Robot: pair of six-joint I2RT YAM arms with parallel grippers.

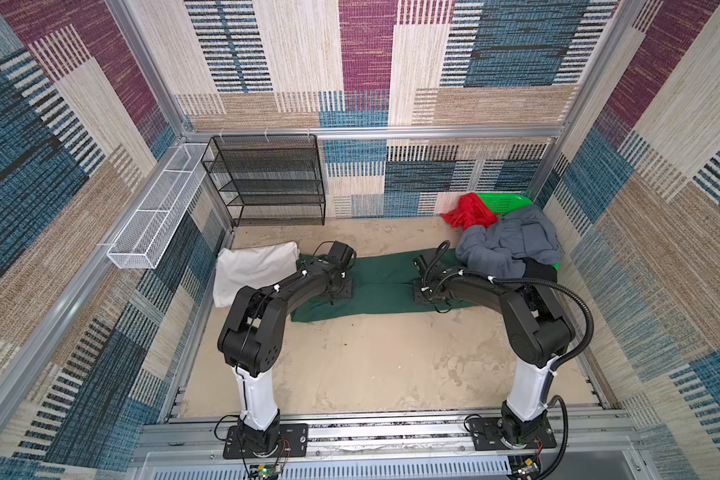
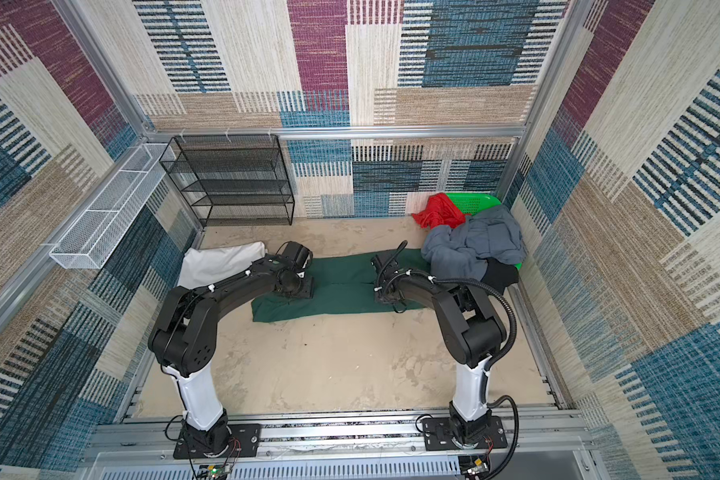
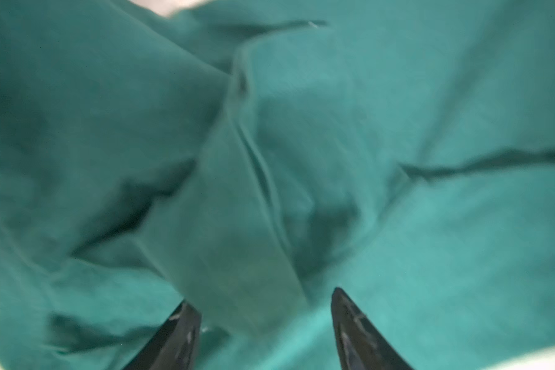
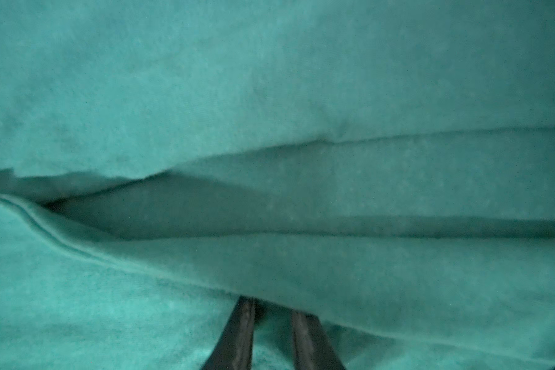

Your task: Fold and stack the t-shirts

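Right gripper [image 4: 272, 308]: pinching dark green t-shirt [image 1: 379, 286]; left gripper [image 3: 260, 296]: gaping over it. Sandy tabletop [image 1: 371, 365], patterned walls [image 1: 300, 62] enclosing. Green basket [image 1: 504, 202]: holding red t-shirt [image 1: 468, 214], grey-blue t-shirt [image 1: 512, 241], black t-shirt [image 1: 539, 272].

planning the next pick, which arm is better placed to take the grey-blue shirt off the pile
Likely right. The grey-blue shirt lies on the right side, just beyond the right end effector on the dark green shirt; the left arm works at its far end, beside the white shirt.

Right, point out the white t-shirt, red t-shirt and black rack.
white t-shirt [image 1: 252, 268]: in a top view, middle.
red t-shirt [image 1: 468, 212]: in a top view, middle.
black rack [image 1: 271, 185]: in a top view, middle shelf.
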